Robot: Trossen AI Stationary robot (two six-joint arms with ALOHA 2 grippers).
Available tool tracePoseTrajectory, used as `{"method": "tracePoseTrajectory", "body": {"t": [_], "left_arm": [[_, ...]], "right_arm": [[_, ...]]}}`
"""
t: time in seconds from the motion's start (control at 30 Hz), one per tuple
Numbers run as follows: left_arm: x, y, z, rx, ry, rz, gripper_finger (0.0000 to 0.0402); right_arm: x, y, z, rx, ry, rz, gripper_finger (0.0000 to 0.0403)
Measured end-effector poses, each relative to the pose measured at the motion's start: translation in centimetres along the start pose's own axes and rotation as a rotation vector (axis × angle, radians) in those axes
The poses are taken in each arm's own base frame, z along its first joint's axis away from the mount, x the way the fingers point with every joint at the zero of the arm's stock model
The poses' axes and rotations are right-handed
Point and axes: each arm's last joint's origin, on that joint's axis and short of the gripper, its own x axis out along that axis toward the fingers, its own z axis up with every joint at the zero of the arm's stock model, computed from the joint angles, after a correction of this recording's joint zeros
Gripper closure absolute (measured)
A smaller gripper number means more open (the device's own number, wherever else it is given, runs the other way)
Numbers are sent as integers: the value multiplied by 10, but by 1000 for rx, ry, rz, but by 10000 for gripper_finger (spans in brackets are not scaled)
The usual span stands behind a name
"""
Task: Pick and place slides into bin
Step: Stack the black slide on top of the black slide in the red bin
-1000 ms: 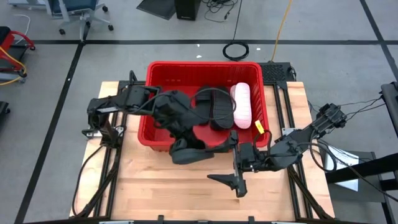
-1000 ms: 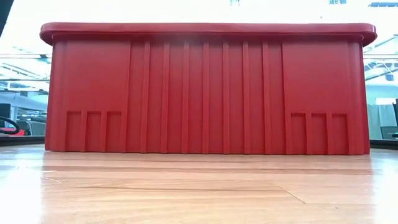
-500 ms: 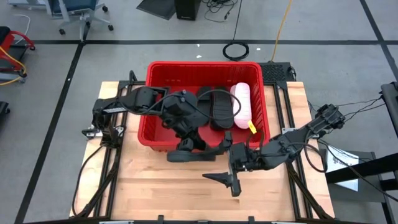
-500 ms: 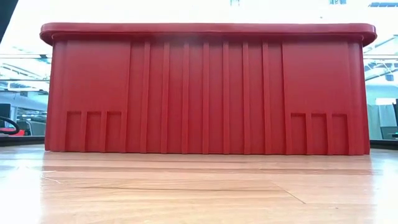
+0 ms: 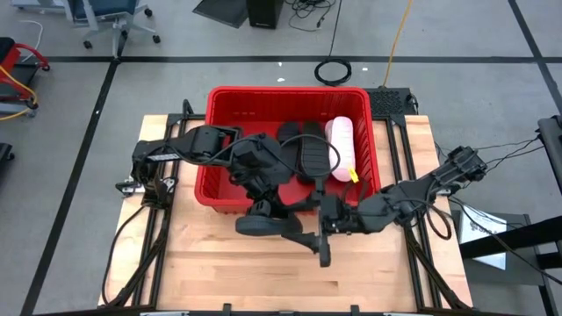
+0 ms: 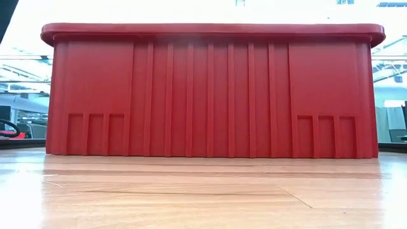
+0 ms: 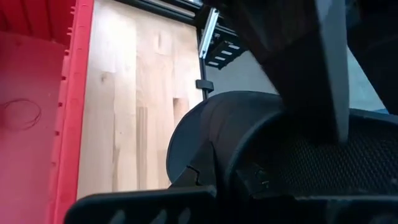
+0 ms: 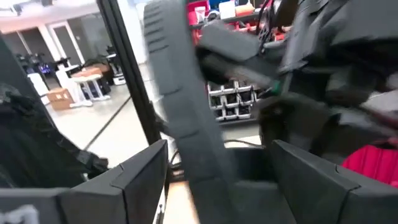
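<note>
A black slide [image 5: 263, 223] was pinched in the left pincer [image 5: 268, 211] over the near rim of the red bin [image 5: 219, 195], while the right pincer [image 5: 323, 230], spread around the same slide [image 5: 309, 240], was held over the bench [image 5: 211, 263].

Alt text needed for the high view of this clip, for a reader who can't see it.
Seen from above, the left gripper holds a black slide over the front rim of the red bin, while the right gripper reaches toward it above the wooden table. Black slides and a pink slide already lie inside the bin.
</note>
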Motion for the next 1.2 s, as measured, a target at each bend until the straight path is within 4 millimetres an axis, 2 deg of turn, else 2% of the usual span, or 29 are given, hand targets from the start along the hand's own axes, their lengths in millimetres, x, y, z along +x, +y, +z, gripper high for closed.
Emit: {"method": "tracePoseTrajectory", "body": {"t": [0.17,0.5,0.83,1.0,1.2], "left_arm": [[-2,3,2,-2,-10,5,401],[-4,7,10,7,-87,14,401],[-5,6,14,-50,-119,-1,401],[-5,5,14,-46,-121,-10,401],[-5,6,15,-44,-116,-32,400]], "right_arm": [[1,1,0,20,4,48,128],[5,-2,0,39,-1,31,131],[7,-10,-5,-38,45,-69,172],[8,-11,-4,-35,35,-70,226],[8,-11,-3,-31,23,-69,330]]}}
